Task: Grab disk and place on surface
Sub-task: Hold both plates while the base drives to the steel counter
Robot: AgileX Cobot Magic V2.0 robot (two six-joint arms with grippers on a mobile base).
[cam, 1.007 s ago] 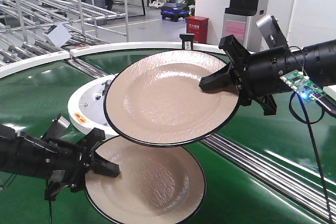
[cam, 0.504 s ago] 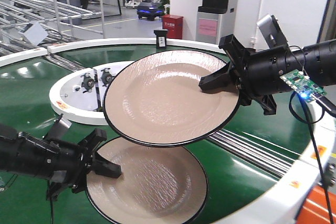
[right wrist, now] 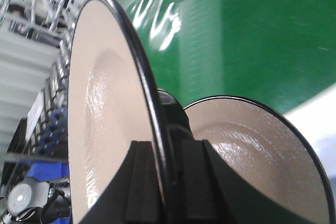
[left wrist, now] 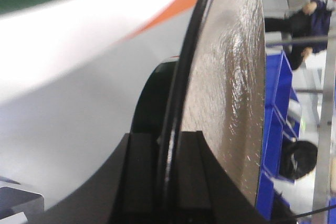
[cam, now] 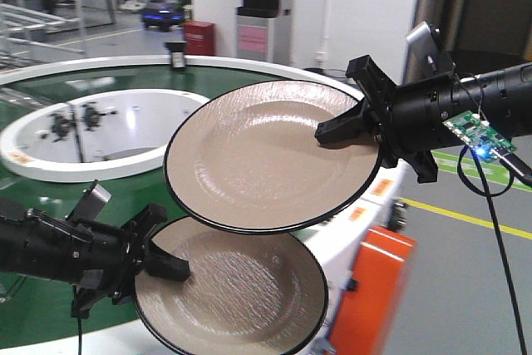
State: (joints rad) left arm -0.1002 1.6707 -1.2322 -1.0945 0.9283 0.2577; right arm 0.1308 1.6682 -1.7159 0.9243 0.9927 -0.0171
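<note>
Two beige disks with black rims are held in the air. My right gripper [cam: 345, 132] is shut on the right edge of the upper disk [cam: 266, 155], which tilts toward the camera. Lower down, my left gripper [cam: 166, 268] is shut on the left edge of the second disk [cam: 241, 288], partly hidden under the first. The left wrist view shows that disk's rim [left wrist: 231, 77] edge-on between the fingers of the left gripper [left wrist: 169, 182]. In the right wrist view the right gripper [right wrist: 168, 182] pinches the upper disk [right wrist: 105, 108], with the lower disk [right wrist: 247, 145] behind. The grey taped tabletop is out of view.
The green ring conveyor [cam: 108, 180] with its white outer rim [cam: 332, 239] and orange side panel [cam: 378, 288] lies under the disks. A white centre island [cam: 108, 135] sits at left. Grey floor with a yellow line [cam: 465, 218] is at right.
The whole background has swept to the left, bringing the conveyor's outer rim and the floor into view. Both grippers and their disks keep the same places in the picture.
</note>
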